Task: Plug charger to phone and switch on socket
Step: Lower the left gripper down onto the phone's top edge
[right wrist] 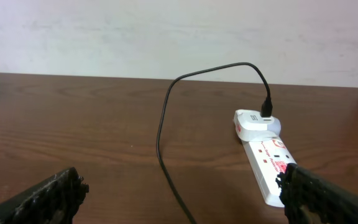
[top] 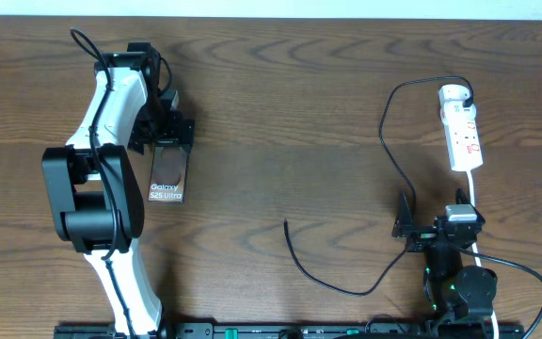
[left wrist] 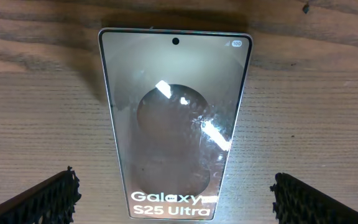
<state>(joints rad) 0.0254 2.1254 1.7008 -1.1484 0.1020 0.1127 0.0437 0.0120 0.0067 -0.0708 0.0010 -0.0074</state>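
Note:
The phone (top: 167, 176) lies flat on the wooden table at the left, screen up, with "Galaxy S25 Ultra" lettering at its near end; the left wrist view shows it too (left wrist: 176, 118). My left gripper (top: 171, 133) is open over the phone's far end, and its fingers (left wrist: 174, 182) stand apart on either side of the phone. The charger cable (top: 390, 165) runs from a white adapter on the socket (top: 463, 130) down to a loose plug tip (top: 286, 224). My right gripper (top: 405, 226) is open and empty beside the cable. The right wrist view shows its fingers (right wrist: 182, 183), the cable (right wrist: 160, 134) and the socket (right wrist: 267, 165).
The socket's white cord (top: 475, 202) runs down past the right arm. A thicker black robot cable (top: 525, 273) loops at the bottom right. A pale wall (right wrist: 166, 31) stands behind the table's far edge.

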